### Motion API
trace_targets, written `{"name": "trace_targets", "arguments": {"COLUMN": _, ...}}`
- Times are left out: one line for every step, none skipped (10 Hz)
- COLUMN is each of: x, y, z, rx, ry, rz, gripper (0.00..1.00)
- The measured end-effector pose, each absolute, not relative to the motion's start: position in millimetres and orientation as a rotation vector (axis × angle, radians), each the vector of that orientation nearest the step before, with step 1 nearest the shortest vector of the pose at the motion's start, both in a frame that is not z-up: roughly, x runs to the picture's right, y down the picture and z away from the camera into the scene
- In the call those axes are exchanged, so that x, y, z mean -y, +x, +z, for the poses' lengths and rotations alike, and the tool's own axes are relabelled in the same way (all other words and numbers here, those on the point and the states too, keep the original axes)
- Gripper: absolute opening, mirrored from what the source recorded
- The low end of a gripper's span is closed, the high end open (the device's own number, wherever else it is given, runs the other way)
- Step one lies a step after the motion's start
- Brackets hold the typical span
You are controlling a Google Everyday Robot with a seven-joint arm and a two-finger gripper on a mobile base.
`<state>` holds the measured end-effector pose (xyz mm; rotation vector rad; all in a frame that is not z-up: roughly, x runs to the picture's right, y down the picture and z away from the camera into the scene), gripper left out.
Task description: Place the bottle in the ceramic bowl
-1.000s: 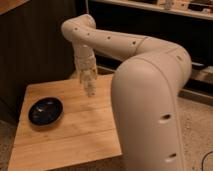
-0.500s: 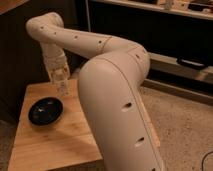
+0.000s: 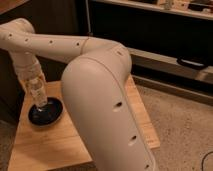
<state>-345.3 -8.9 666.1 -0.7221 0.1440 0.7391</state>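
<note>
Gripper (image 3: 35, 89) jaws closed narrowly around the bottle (image 3: 38, 98), held upright between them; directly below the jaws, the ceramic bowl (image 3: 56, 113) on wooden table (image 3: 45, 144).

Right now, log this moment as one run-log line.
tool: above ceramic bowl, at top of bottle | bottle: upright, base within bowl's rim, contact unclear | ceramic bowl: on wooden table

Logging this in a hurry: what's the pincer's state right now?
Pincer: closed on the bottle, holding it upright just over the bowl.
</note>
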Motion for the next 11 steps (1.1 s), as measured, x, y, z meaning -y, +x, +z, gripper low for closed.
{"name": "trace_targets", "arguments": {"x": 2.7, "y": -353.6, "z": 671.9, "rx": -0.132, "ry": -0.720, "rz": 0.717, "gripper": 0.00}}
{"name": "trace_targets", "arguments": {"x": -2.1, "y": -357.5, "z": 679.2, "rx": -0.122, "ry": -0.727, "rz": 0.707, "gripper": 0.00}}
{"name": "trace_targets", "arguments": {"x": -5.8, "y": -358.5, "z": 688.7, "rx": -0.124, "ry": -0.732, "rz": 0.705, "gripper": 0.00}}
{"name": "trace_targets", "arguments": {"x": -11.5, "y": -357.7, "z": 702.0, "rx": -0.135, "ry": -0.739, "rz": 0.704, "gripper": 0.00}}
{"name": "trace_targets", "arguments": {"x": -17.3, "y": -356.3, "z": 714.0, "rx": -0.147, "ry": -0.743, "rz": 0.704, "gripper": 0.00}}
{"name": "trace_targets", "arguments": {"x": -21.8, "y": -355.0, "z": 723.7, "rx": -0.157, "ry": -0.747, "rz": 0.704, "gripper": 0.00}}
{"name": "trace_targets", "arguments": {"x": -22.6, "y": -353.1, "z": 728.7, "rx": -0.161, "ry": -0.750, "rz": 0.705, "gripper": 0.00}}
{"name": "trace_targets", "arguments": {"x": -22.4, "y": -351.0, "z": 731.4, "rx": -0.158, "ry": -0.757, "rz": 0.706, "gripper": 0.00}}
{"name": "trace_targets", "arguments": {"x": -22.0, "y": -348.2, "z": 734.2, "rx": -0.150, "ry": -0.765, "rz": 0.706, "gripper": 0.00}}
{"name": "trace_targets", "arguments": {"x": -22.8, "y": -346.6, "z": 735.8, "rx": -0.145, "ry": -0.771, "rz": 0.704, "gripper": 0.00}}
{"name": "trace_targets", "arguments": {"x": -24.2, "y": -344.5, "z": 738.4, "rx": -0.139, "ry": -0.778, "rz": 0.702, "gripper": 0.00}}
